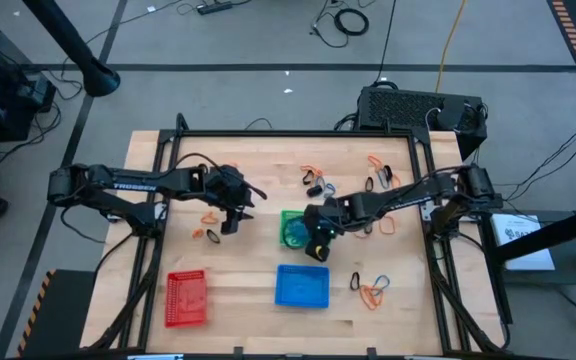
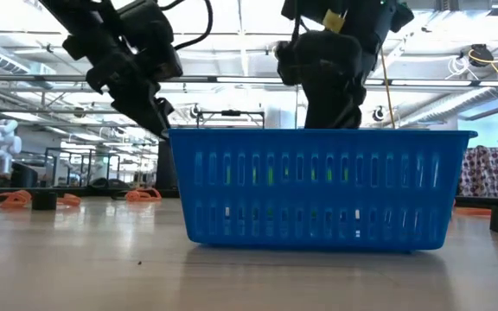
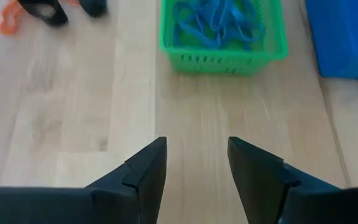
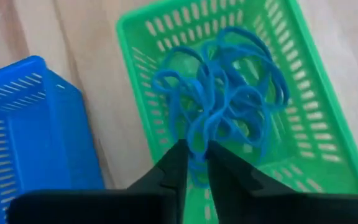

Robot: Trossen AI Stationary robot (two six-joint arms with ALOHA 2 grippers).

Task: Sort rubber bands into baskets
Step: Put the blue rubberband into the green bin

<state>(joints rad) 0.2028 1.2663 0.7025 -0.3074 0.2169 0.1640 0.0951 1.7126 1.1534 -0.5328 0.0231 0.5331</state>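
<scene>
R gripper [image 4: 193,163] hangs over the green basket [image 4: 328,134], fingers nearly closed, pinching a blue rubber band [image 4: 199,134] from the tangle of blue bands inside. L gripper [image 3: 194,168] hovers w/ fingers apart, holding nothing, above bare tabletop [image 3: 73,112] left of that basket. Blue basket [image 1: 302,285] sits just in front; red basket [image 1: 186,297] near front-left. Orange, black & blue bands [image 1: 372,288] lie scattered around.

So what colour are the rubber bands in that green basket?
Blue, all of them: rubber bands in the green basket, clearest in the right wrist view.
</scene>
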